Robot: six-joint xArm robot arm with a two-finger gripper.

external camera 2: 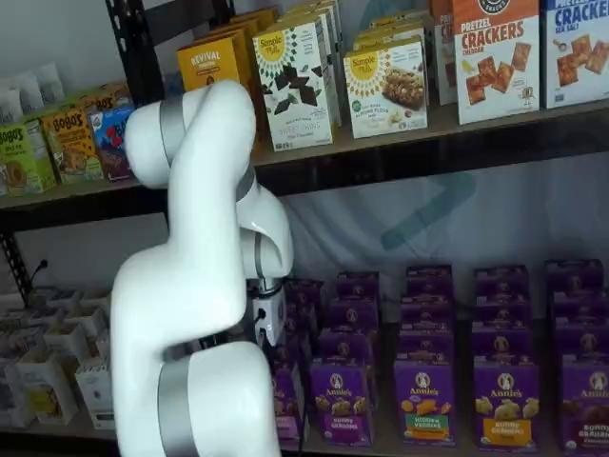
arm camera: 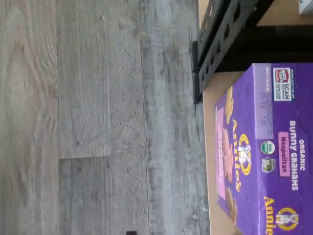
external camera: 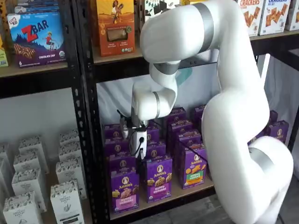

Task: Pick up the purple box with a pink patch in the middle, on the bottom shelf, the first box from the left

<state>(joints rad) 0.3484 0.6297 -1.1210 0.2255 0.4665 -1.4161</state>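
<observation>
The purple Annie's box with a pink patch (external camera: 124, 191) stands at the front left of the bottom shelf, next to the black upright. In the wrist view it (arm camera: 266, 156) fills the side nearest the shelf, reading "Bunny Grahams Neapolitan", pink patch on its front. In a shelf view the arm hides most of it (external camera 2: 285, 400). My gripper (external camera: 137, 147) hangs just above and behind this box, over the left-hand row. Its white body shows in both shelf views (external camera 2: 270, 319). Its fingers are not plain against the boxes, so I cannot tell whether they are open.
Several more purple Annie's boxes (external camera: 159, 179) fill the bottom shelf in rows to the right. A black shelf upright (external camera: 88, 140) stands just left of the target. White cartons (external camera: 65, 177) fill the neighbouring bay. Grey plank floor (arm camera: 98, 122) lies in front.
</observation>
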